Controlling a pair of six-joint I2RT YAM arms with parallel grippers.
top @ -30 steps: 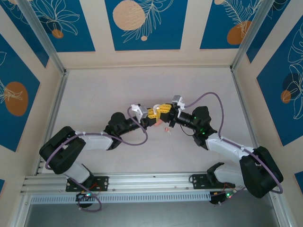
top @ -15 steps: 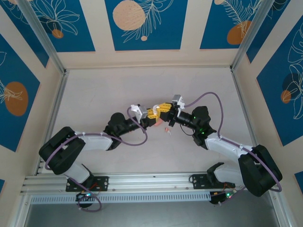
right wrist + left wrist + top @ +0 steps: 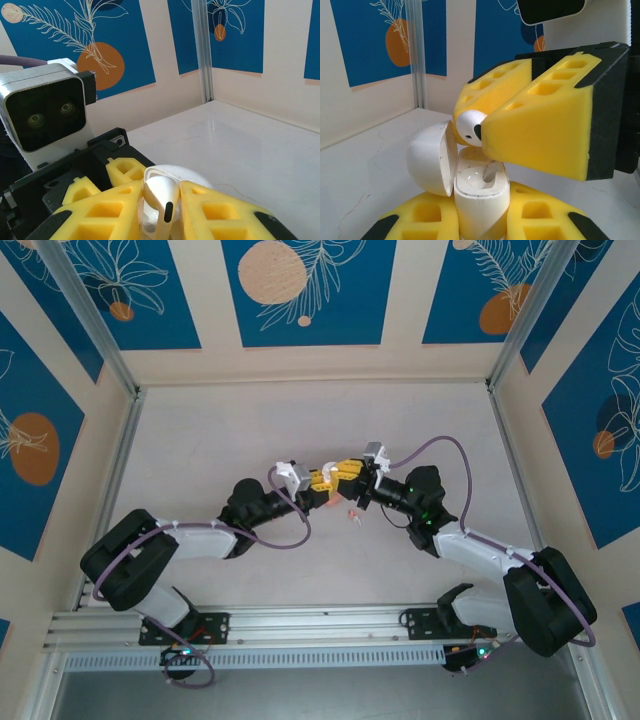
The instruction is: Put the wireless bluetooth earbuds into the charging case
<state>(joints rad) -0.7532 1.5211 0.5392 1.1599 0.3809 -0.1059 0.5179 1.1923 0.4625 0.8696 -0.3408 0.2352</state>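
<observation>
Tabletop (image 3: pixel 200 440) centre: left tool (image 3: pixel 322 485) and right tool (image 3: pixel 345 473) meet tip to tip.
Charging case (image 3: pixel 481 197): upright between the left tool's fingers, its lid (image 3: pixel 431 159) hanging to one side.
Earbud (image 3: pixel 469 127): pinched in the right tool, directly above the case's well.
Second earbud (image 3: pixel 352 513): on the tabletop, just before the tools, toward the bases.

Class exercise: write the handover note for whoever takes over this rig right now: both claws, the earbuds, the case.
Left claw: shut on the charging case, lid open.
Right claw: shut on one earbud, its head just above the case's wells, not seated.
Second earbud: loose on the table near the claws.
Done: case open, first bud in hand.
Left: seat it, then fetch and seat the other.
</observation>
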